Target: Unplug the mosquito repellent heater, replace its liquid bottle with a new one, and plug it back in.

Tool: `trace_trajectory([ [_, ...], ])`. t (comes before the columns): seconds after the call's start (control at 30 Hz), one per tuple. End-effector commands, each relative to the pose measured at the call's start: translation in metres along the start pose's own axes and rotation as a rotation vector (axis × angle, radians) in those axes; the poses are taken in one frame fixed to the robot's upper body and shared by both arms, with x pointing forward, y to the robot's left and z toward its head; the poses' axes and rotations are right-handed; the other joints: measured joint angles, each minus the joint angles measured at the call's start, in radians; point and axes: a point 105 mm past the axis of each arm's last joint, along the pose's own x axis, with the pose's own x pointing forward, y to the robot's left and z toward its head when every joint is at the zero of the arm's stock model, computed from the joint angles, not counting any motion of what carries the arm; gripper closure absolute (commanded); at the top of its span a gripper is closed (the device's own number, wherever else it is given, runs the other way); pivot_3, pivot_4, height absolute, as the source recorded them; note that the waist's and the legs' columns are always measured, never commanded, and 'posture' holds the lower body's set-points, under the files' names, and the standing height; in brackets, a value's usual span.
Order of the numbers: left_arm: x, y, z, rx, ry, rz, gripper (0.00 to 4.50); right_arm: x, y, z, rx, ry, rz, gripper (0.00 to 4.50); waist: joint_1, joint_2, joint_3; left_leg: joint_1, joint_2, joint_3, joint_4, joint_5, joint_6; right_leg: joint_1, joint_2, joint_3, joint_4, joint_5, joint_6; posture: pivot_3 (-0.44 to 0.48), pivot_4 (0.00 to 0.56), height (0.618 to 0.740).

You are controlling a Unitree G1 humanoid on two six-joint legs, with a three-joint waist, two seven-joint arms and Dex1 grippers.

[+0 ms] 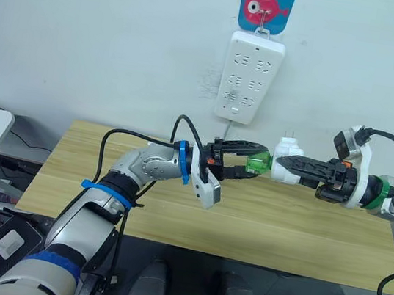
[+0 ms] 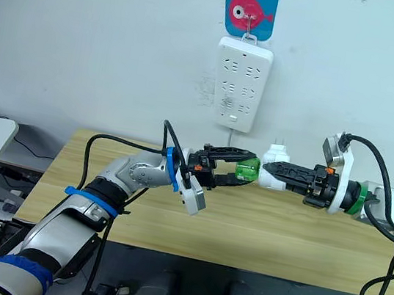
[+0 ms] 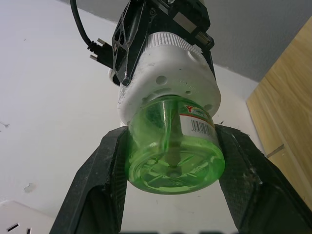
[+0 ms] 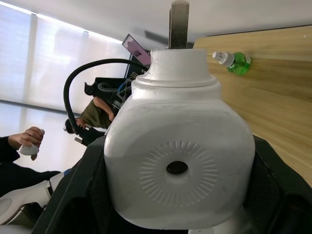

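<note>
Two claws meet on one assembly, held in the air above the middle of the counter, toward its far edge and below the wall-hung power strip. The mosquito repellent heater is unplugged, its two metal prongs pointing up and its white body clamped between the fingers of the right claw, which reaches in from the counter's right end. The green liquid bottle is still seated in the heater's socket and juts out sideways toward the left arm; it is gripped around its round body by the left claw, one black finger on either side, as seen in the left wrist view.

The relation that matters is the shared axis: bottle and heater lie end to end on a roughly level line running along the counter's length, with the bottle on the left and the heater on the right, and each claw approaching along that same line from its own side. The step in hand is judged to be the separation of the bottle, so any twist or pull would need to follow that line; a sideways pull could bind the bottle's neck.

A second green bottle with a white cap lies on its side on the counter, well apart from both claws, presumably the replacement.
</note>
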Motion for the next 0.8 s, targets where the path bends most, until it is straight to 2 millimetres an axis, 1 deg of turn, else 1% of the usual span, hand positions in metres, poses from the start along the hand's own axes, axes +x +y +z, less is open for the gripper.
trace_trajectory([
  [0.03,0.012,0.007,0.007,-0.180,-0.046,0.020,2.25,-0.004,0.017,-0.005,-0.056,0.039,0.043,1.51,-0.002,0.000,0.000,0.000,0.000,0.000,0.000,0.000,0.000,0.000,0.000,0.000,0.000,0.000,0.000,-0.032,0.238,0.740],
  [0.07,0.014,0.004,0.010,-0.306,-0.055,-0.021,2.25,-0.005,0.018,-0.010,-0.063,0.064,0.032,1.51,-0.002,0.000,0.000,0.000,0.000,0.000,0.000,0.000,0.000,0.000,0.000,0.000,0.000,0.000,0.000,-0.031,0.236,0.740],
  [0.1,0.015,0.002,0.009,-0.471,-0.051,-0.060,2.25,-0.006,0.019,-0.015,-0.076,0.094,0.021,1.51,-0.003,0.000,0.000,0.000,0.000,0.000,0.000,0.000,0.000,0.000,0.000,0.000,0.000,0.000,0.000,-0.031,0.236,0.740],
  [0.17,0.015,0.007,0.005,-0.819,-0.041,-0.118,2.25,-0.008,0.019,-0.019,-0.085,0.120,0.013,1.51,-0.010,0.000,0.000,0.000,0.000,-0.001,0.000,0.000,0.000,0.000,0.000,-0.001,0.000,0.000,0.000,-0.029,0.236,0.740],
  [0.23,0.013,0.018,0.001,-1.193,-0.040,-0.150,2.25,-0.009,0.018,-0.019,-0.101,0.131,0.006,1.51,-0.017,0.000,0.000,0.000,0.001,-0.006,0.001,0.000,0.000,0.000,0.000,-0.001,0.000,0.000,0.000,-0.024,0.234,0.740],
  [0.3,0.007,0.026,0.009,-1.566,-0.079,-0.241,2.25,-0.010,0.019,-0.019,-0.106,0.137,0.011,1.51,-0.022,0.000,0.000,0.001,0.001,-0.009,0.001,0.001,0.000,0.000,0.005,-0.002,0.002,0.000,0.000,-0.020,0.232,0.740],
  [0.33,0.005,0.030,0.014,-1.680,-0.100,-0.275,2.25,-0.010,0.019,-0.018,-0.106,0.139,0.015,1.51,-0.027,0.000,0.000,0.001,0.002,-0.010,0.001,0.001,0.001,0.000,0.007,-0.002,0.002,0.000,0.000,-0.020,0.232,0.740],
  [0.37,0.004,0.034,0.014,-1.788,-0.106,-0.280,2.25,-0.010,0.020,-0.018,-0.107,0.142,0.021,1.51,-0.031,0.000,0.000,0.001,0.003,-0.011,0.001,0.001,0.001,0.000,0.008,-0.003,0.002,-0.001,0.001,-0.019,0.232,0.740],
  [0.4,0.002,0.037,0.009,-1.939,-0.115,-0.265,2.25,-0.009,0.021,-0.018,-0.110,0.145,0.026,1.51,-0.035,0.000,0.000,0.001,0.003,-0.012,0.001,0.001,0.002,0.000,0.009,-0.003,0.002,-0.003,0.005,-0.019,0.229,0.740],
  [0.43,0.001,0.038,0.006,-2.066,-0.125,-0.259,2.25,-0.009,0.022,-0.018,-0.112,0.146,0.033,1.51,-0.038,0.000,0.000,0.001,0.003,-0.013,0.001,0.001,0.002,0.000,0.009,-0.004,0.003,-0.003,0.005,-0.019,0.229,0.740],
  [0.47,-0.001,0.038,0.004,-2.164,-0.132,-0.262,2.25,-0.008,0.023,-0.017,-0.114,0.147,0.039,1.51,-0.039,0.000,0.000,0.001,0.003,-0.012,0.001,0.001,0.002,0.000,0.009,-0.005,0.003,-0.003,0.005,-0.022,0.230,0.740],
  [0.5,-0.002,0.037,0.004,-2.221,-0.135,-0.266,2.25,-0.008,0.023,-0.017,-0.115,0.147,0.043,1.51,-0.041,0.000,0.000,0.001,0.003,-0.012,0.001,0.001,0.002,0.000,0.009,-0.005,0.003,-0.003,0.005,-0.022,0.230,0.740],
  [0.57,-0.004,0.036,0.003,-2.281,-0.155,-0.260,2.25,-0.007,0.024,-0.015,-0.115,0.140,0.050,1.51,-0.042,0.000,0.000,0.001,0.003,-0.011,0.001,0.001,0.002,0.000,0.009,-0.005,0.002,-0.003,0.005,-0.029,0.230,0.740],
  [0.63,-0.007,0.032,0.004,-2.280,-0.166,-0.261,2.25,-0.007,0.025,-0.012,-0.112,0.125,0.055,1.51,-0.041,0.000,0.000,0.001,0.003,-0.010,0.000,0.001,0.002,0.000,0.009,-0.005,0.002,-0.002,0.003,-0.029,0.230,0.740],
  [0.7,-0.009,0.030,0.008,-2.275,-0.175,-0.272,1.51,-0.008,0.025,-0.010,-0.104,0.108,0.054,1.51,-0.040,0.000,0.000,0.001,0.003,-0.009,0.000,0.002,0.002,0.000,0.008,-0.004,0.001,-0.001,0.000,-0.041,0.235,0.740],
  [0.73,-0.009,0.030,0.010,-2.283,-0.185,-0.272,1.29,-0.008,0.025,-0.008,-0.100,0.098,0.053,1.51,-0.041,0.000,0.000,0.001,0.003,-0.009,0.000,0.002,0.002,0.000,0.008,-0.004,0.001,-0.001,-0.001,-0.041,0.235,0.740],
  [0.8,-0.012,0.028,0.011,-2.291,-0.185,-0.254,0.63,-0.009,0.025,-0.007,-0.090,0.084,0.050,1.51,-0.040,0.000,0.000,0.001,0.003,-0.009,0.000,0.002,0.001,0.000,0.008,-0.003,0.001,-0.001,-0.001,-0.048,0.237,0.740],
])
